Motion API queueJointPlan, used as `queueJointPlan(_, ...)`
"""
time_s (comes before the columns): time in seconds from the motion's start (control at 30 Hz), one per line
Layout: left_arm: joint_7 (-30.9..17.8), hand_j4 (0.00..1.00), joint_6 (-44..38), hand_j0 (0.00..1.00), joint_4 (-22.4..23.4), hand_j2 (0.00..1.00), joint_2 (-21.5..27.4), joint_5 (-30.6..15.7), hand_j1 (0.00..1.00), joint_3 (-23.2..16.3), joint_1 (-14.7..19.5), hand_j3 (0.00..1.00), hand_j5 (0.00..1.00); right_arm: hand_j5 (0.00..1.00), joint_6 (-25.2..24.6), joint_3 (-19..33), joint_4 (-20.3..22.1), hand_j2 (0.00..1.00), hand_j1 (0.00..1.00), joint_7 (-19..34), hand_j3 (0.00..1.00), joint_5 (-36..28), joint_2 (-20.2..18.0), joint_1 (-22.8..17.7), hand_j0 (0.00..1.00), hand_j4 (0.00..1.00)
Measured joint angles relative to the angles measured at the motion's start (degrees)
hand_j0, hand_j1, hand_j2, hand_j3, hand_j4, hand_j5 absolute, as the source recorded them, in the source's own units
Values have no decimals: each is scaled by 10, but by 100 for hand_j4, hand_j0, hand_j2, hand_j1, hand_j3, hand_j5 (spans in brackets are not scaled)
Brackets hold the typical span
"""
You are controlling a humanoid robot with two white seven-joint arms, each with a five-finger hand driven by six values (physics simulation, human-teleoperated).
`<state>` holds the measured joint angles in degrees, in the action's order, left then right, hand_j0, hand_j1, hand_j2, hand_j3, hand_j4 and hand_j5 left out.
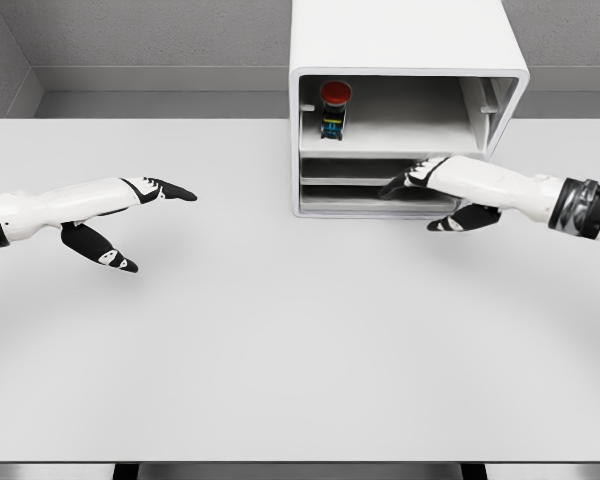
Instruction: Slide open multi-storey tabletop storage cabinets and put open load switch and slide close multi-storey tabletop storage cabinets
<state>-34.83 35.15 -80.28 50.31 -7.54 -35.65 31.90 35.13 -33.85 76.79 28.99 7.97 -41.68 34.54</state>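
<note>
**Switch stowed; top drawer yet to be closed**

The white storage cabinet (405,60) stands at the far side of the counter (280,340). Its top compartment shows open toward the camera, and the load switch (334,108), red-capped with a dark body, stands upright inside at the cabinet's left inner wall. Below it, two lower levels appear as dark open slots.

The right hand (450,190) is at the cabinet's lower front, right of centre, fingers extended and slack, holding nothing; whether the fingertips actually touch a shelf edge cannot be told from this view. The left hand (120,215) hovers over the counter well to the left of the cabinet, fingers relaxed and spread, thumb dropped below the palm, holding nothing.

Assessment: opening and placement look complete, since the switch sits inside and neither hand carries anything. The closing slide remains outstanding. The right hand is judged the better placed for it, though it sits lower than the top level.
</note>
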Motion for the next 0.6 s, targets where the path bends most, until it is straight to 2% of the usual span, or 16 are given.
queueJointPlan(0.13, 0, 100, 0, 100, -2, 100, 0, 0, 100, 0, 0, 100, 100, 82, -2, -4, -25, 82, 82, 4, 82, -3, 14, 16, 82, 82)
queueJointPlan(0.2, 0, 100, 0, 100, -3, 100, 1, 0, 100, 1, 0, 100, 100, 82, -5, -2, -13, 82, 82, 3, 82, -5, 10, 11, 82, 82)
queueJointPlan(0.33, 0, 100, 0, 100, -4, 100, 0, 0, 100, 0, -1, 100, 100, 82, -1, 0, 94, 82, 82, -6, 82, -34, -65, -23, 82, 82)
queueJointPlan(0.4, 0, 100, 0, 100, -4, 100, 0, 0, 100, 0, -2, 100, 100, 82, 0, 0, 131, 82, 82, -10, 82, -48, -100, -28, 82, 82)
queueJointPlan(0.5, 0, 100, 0, 100, -4, 100, 0, 0, 100, 0, -2, 100, 100, 85, 0, 1, 162, 85, 85, -24, 85, -64, -155, -41, 85, 85)
queueJointPlan(0.53, 0, 100, 0, 100, -4, 100, 0, 0, 100, 0, -2, 100, 100, 89, 0, 0, 167, 89, 89, -29, 89, -67, -174, -45, 89, 89)
queueJointPlan(0.57, 0, 100, 0, 100, -4, 100, 0, 0, 100, 0, -2, 100, 100, 99, 0, -1, 170, 99, 99, -33, 99, -69, -190, -54, 99, 99)
queueJointPlan(0.6, 0, 100, 0, 100, -4, 100, 0, 0, 100, 0, -2, 100, 100, 100, 0, -1, 172, 100, 100, -37, 100, -71, -205, -55, 100, 100)
